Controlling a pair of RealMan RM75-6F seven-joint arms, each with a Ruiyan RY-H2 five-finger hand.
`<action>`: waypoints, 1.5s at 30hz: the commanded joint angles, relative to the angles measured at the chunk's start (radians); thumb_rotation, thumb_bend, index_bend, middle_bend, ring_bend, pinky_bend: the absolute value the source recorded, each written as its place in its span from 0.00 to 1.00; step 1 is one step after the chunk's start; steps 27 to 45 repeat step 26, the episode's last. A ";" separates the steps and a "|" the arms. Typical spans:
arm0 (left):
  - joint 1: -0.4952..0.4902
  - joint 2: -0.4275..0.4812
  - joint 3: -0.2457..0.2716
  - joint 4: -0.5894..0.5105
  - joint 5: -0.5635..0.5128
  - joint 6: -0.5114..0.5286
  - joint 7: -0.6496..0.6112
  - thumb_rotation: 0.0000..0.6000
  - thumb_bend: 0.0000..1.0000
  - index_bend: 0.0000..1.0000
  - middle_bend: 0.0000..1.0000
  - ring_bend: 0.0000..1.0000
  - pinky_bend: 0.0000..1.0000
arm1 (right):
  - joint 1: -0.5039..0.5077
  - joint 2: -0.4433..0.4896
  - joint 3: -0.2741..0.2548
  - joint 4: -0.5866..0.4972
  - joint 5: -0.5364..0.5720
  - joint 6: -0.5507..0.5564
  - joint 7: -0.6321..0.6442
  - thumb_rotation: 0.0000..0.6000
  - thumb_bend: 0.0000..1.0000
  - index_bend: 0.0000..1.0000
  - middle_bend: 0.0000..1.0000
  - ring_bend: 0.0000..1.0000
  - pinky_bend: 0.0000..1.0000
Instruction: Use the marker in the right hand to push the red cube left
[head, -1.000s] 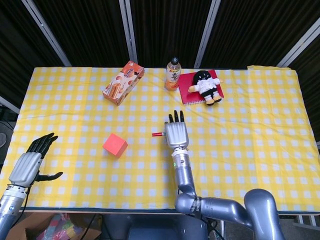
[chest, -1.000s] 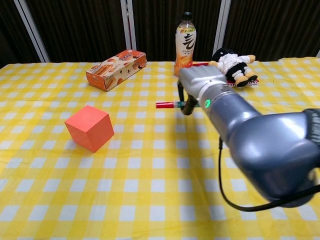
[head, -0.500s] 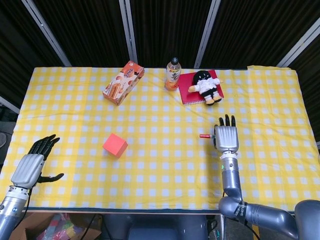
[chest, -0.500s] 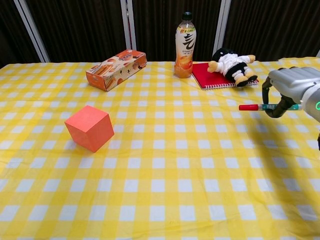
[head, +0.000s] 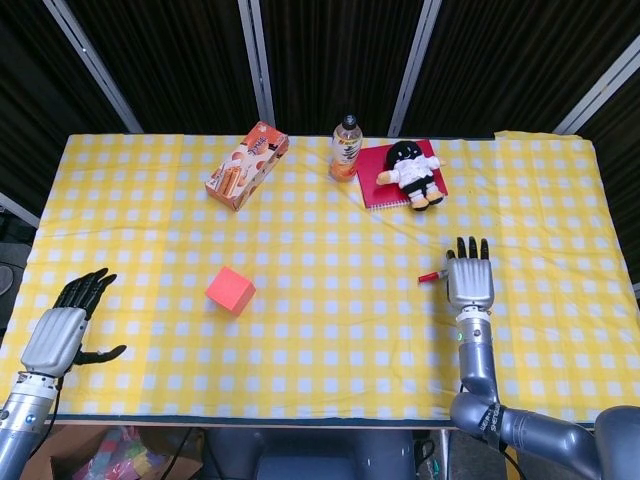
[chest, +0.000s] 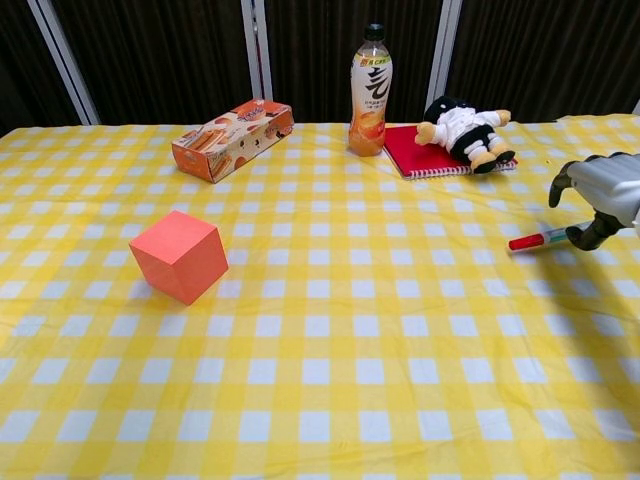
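The red cube (head: 230, 290) (chest: 179, 256) sits on the yellow checked tablecloth, left of centre. My right hand (head: 469, 278) (chest: 602, 196) is far to the cube's right, near the table's right side. It holds a red-capped marker (head: 432, 276) (chest: 541, 239) whose tip points left toward the cube. A wide stretch of cloth lies between marker and cube. My left hand (head: 63, 330) hovers at the table's front left corner, fingers spread, holding nothing; the chest view does not show it.
At the back stand an orange snack box (head: 247, 165) (chest: 232, 138), a drink bottle (head: 346, 148) (chest: 370, 88), and a plush doll (head: 414, 172) (chest: 463, 127) lying on a red notebook (head: 381, 182) (chest: 420, 155).
My right hand with the marker has swept from the table's middle, near the cube, far to the right, then slightly further right and nearer. The cube and left hand stayed put.
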 joint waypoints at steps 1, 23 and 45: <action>0.000 0.000 0.001 0.001 0.001 0.000 0.000 1.00 0.00 0.00 0.00 0.00 0.00 | -0.017 0.036 -0.008 -0.069 -0.009 0.025 -0.010 1.00 0.56 0.24 0.07 0.00 0.00; 0.031 -0.040 -0.001 0.059 0.099 0.118 -0.005 1.00 0.00 0.00 0.00 0.00 0.00 | -0.469 0.479 -0.399 -0.423 -0.731 0.401 0.514 1.00 0.47 0.00 0.00 0.00 0.00; 0.032 -0.050 -0.003 0.072 0.100 0.123 0.012 1.00 0.00 0.00 0.00 0.00 0.00 | -0.515 0.478 -0.421 -0.383 -0.783 0.434 0.566 1.00 0.47 0.00 0.00 0.00 0.00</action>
